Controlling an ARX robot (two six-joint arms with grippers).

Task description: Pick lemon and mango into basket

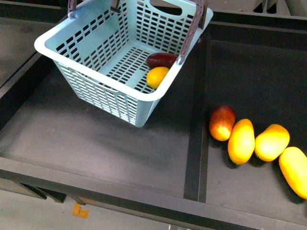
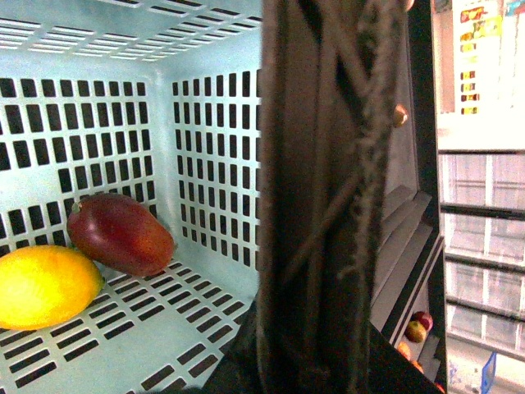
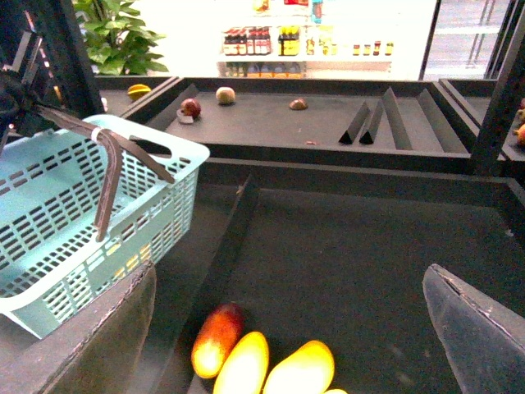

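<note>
The light blue basket [image 1: 103,91] hangs tilted over the left bin, its brown handles [image 1: 192,28] running up out of the front view. Inside it the dark red mango [image 1: 161,60] lies against the yellow lemon [image 1: 157,76]. In the left wrist view the mango [image 2: 120,234] and lemon [image 2: 45,286] rest on the slotted floor, and my left gripper [image 2: 303,361] is shut on the basket's handles [image 2: 328,205], which hide its jaws. My right gripper [image 3: 289,275] is open and holds nothing, above the right bin beside the basket [image 3: 90,222].
A red-and-yellow fruit [image 1: 222,122] and three long yellow-orange fruits [image 1: 241,141] lie in a row in the right bin. A dark divider [image 1: 196,143] separates the two bins. Further shelves with scattered fruit [image 3: 225,95] stand behind.
</note>
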